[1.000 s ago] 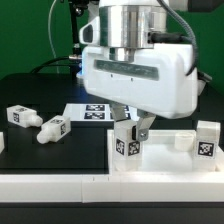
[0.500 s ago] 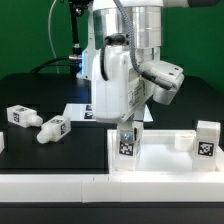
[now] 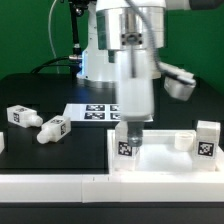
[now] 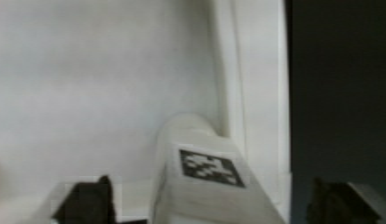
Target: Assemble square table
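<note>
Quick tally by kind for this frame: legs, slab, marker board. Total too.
Legs: 4 (two lying loose, two upright)
Slab: 1
Marker board: 1
Total: 6

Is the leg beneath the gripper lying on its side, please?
No, the leg stands upright on the slab, directly below the gripper.
</note>
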You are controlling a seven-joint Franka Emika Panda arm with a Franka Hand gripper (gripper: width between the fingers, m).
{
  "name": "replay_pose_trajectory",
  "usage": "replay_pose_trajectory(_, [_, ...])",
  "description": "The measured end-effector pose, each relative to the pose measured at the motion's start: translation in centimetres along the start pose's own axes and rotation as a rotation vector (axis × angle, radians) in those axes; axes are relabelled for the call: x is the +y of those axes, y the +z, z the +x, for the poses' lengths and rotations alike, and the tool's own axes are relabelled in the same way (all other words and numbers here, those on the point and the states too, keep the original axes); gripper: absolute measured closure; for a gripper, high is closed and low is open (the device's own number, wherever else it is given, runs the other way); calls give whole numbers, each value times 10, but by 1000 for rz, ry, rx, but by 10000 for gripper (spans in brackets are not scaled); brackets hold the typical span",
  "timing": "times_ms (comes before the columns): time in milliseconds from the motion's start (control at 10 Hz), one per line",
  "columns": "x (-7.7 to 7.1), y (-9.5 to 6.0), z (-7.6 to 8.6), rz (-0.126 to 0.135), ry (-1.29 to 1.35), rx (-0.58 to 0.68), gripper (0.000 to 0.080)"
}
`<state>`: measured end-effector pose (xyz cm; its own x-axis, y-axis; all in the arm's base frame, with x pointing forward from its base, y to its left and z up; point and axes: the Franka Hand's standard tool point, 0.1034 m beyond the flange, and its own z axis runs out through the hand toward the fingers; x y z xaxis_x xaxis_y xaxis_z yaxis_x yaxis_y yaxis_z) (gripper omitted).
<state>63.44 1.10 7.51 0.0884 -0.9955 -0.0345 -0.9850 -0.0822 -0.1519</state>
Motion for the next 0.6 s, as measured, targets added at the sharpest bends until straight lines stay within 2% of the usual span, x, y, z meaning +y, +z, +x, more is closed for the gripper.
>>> replay_pose_trajectory(100, [2,0,-3,-5,-130,-6,172])
replay_pose_trajectory(500, [2,1,-1,-7,-362,-4,151])
replay_pose_trajectory(600, [1,0,1,-26,-623,18,150])
